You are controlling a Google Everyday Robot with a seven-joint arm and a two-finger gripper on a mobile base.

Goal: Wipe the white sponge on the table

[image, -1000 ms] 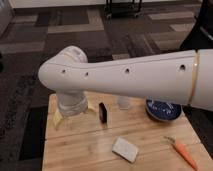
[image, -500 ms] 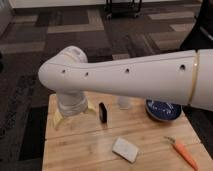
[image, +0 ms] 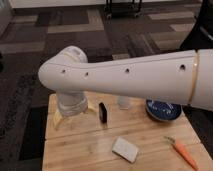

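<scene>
Patterned grey carpet floor (image: 45, 45); a pale planked wooden table (image: 150, 132) is set at 6 o'clock. The large white robot arm (image: 130, 77) is spanned across the view, elbow at 9 o'clock. No shift from the preceding second is seen, so wiping is judged not begun. The gripper (image: 74, 111), hung over the table's 10 o'clock corner, is held released and empty. The small flat off-white rectangular sponge (image: 125, 149) is left untouched at its 5 o'clock.

No legible text, labels or numbers anywhere.
</scene>
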